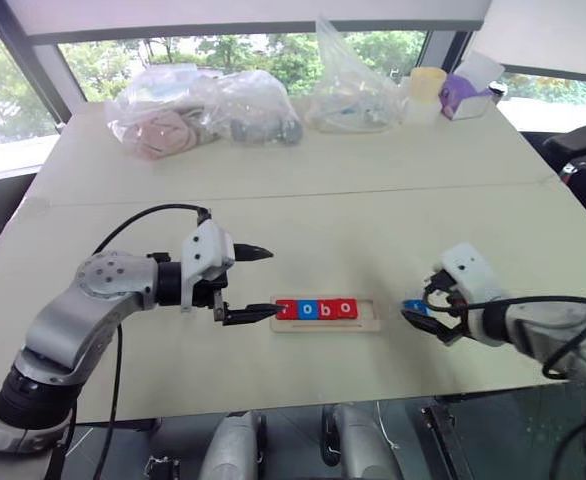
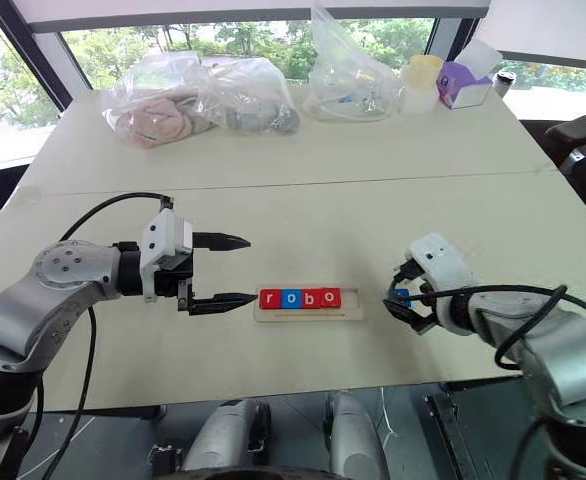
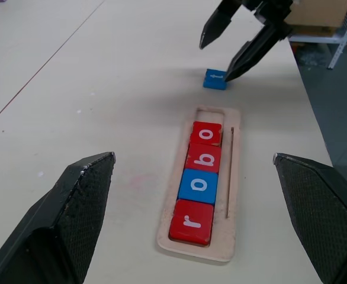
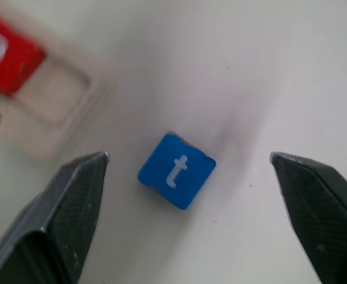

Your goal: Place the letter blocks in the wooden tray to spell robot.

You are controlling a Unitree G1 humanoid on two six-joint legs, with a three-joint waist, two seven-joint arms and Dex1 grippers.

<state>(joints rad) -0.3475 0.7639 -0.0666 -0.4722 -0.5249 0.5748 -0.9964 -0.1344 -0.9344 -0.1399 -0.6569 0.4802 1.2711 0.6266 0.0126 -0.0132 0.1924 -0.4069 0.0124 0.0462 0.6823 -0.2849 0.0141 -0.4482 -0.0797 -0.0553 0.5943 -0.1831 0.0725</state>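
While four letter blocks (image 3: 198, 181) spelling "robo" sit in the wooden tray (image 3: 231, 195), the blue "t" block (image 4: 176, 170) lies on the desk (image 1: 303, 190) between the right pincer's (image 4: 191, 207) wide-open, empty fingers; the left pincer (image 2: 223, 270) gapes empty beside the tray.

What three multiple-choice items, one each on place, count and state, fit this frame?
1. Where is the blue t block?
A. in the wooden tray
B. on the table beside the tray's empty end
C. held off the table

2. How many blocks lie in the wooden tray?
A. three
B. four
C. five

3. How does the right claw stand?
A. open over the t block
B. shut on the t block
C. shut on the tray

Key: 1 B, the block lies flat on the table past the tray's vacant slot. 2 B, r, o, b, o fill four slots. 3 A, its fingers stand apart on either side of the block.
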